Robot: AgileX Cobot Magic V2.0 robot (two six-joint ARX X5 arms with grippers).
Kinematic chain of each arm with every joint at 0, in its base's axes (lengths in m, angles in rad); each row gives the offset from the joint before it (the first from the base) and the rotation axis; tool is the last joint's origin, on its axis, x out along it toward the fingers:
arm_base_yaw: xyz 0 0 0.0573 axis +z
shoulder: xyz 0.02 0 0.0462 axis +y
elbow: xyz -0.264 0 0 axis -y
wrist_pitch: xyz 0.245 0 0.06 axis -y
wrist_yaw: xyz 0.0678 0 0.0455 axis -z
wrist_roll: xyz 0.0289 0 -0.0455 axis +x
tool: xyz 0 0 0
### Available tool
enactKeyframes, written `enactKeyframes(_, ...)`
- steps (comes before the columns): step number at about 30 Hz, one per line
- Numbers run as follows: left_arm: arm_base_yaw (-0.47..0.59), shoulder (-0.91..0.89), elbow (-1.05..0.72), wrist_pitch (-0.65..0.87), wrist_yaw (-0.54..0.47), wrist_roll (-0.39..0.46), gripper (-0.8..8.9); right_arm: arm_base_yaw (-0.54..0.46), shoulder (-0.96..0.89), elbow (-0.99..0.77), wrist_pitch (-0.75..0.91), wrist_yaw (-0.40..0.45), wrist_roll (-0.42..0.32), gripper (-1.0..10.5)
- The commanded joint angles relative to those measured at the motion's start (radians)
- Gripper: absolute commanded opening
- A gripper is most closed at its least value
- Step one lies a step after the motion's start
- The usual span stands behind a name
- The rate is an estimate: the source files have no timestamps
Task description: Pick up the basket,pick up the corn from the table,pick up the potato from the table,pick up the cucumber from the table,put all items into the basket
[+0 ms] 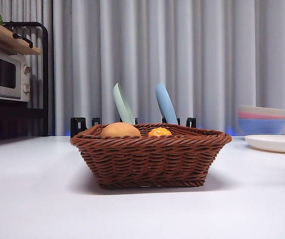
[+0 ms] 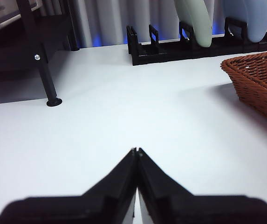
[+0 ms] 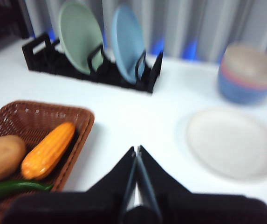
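The brown wicker basket [image 1: 151, 158] stands in the middle of the white table. The tan potato [image 1: 120, 130] and the orange-yellow corn [image 1: 159, 132] show above its rim. In the right wrist view the basket [image 3: 75, 116] holds the potato [image 3: 2, 157], the corn [image 3: 47, 150] and the dark-green cucumber [image 3: 12, 188] side by side. My right gripper [image 3: 136, 150] is shut and empty, above the table beside the basket. My left gripper [image 2: 136, 151] is shut and empty over bare table, with a corner of the basket [image 2: 259, 79] off to one side.
A black dish rack [image 3: 93, 70] with a green plate [image 1: 123, 103] and a blue plate [image 1: 165, 103] stands behind the basket. A white plate [image 1: 274, 143] and stacked bowls [image 1: 261, 120] are at the right. A microwave [image 1: 5, 75] on a black stand is at the left.
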Motion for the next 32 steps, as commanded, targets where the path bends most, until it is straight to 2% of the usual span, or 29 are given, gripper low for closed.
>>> enactKeyframes(1,0.003,-0.003,-0.015,0.003,-0.002,-0.01,-0.03,-0.034,-0.075,-0.074,0.063,-0.009,-0.086,-0.2)
enactKeyframes(6,0.003,-0.003,-0.015,0.003,-0.002,-0.01,-0.04,-0.166,-0.306,-0.324,0.255,-0.162,-0.071,-0.2)
enactKeyframes(8,0.003,-0.003,-0.015,0.003,-0.002,-0.01,-0.03,-0.21,-0.399,-0.414,0.278,-0.185,-0.06,-0.2)
enactKeyframes(12,0.003,-0.003,-0.015,0.003,-0.002,-0.01,-0.03,-0.271,-0.529,-0.549,0.278,-0.185,-0.047,-0.2)
enactKeyframes(15,0.003,-0.003,-0.015,0.003,-0.002,-0.01,-0.04,-0.297,-0.573,-0.621,0.277,-0.185,-0.008,-0.2)
enactKeyframes(21,0.003,-0.003,-0.015,0.003,-0.002,-0.01,-0.03,-0.301,-0.613,-0.719,0.278,-0.187,0.051,-0.2)
enactKeyframes(29,0.003,-0.003,-0.015,0.003,-0.002,-0.01,-0.04,-0.3,-0.613,-0.729,0.215,-0.188,0.064,-0.2)
enactKeyframes(32,0.003,-0.003,-0.015,0.003,-0.002,-0.01,-0.04,-0.3,-0.612,-0.727,0.205,-0.186,0.1,-0.2)
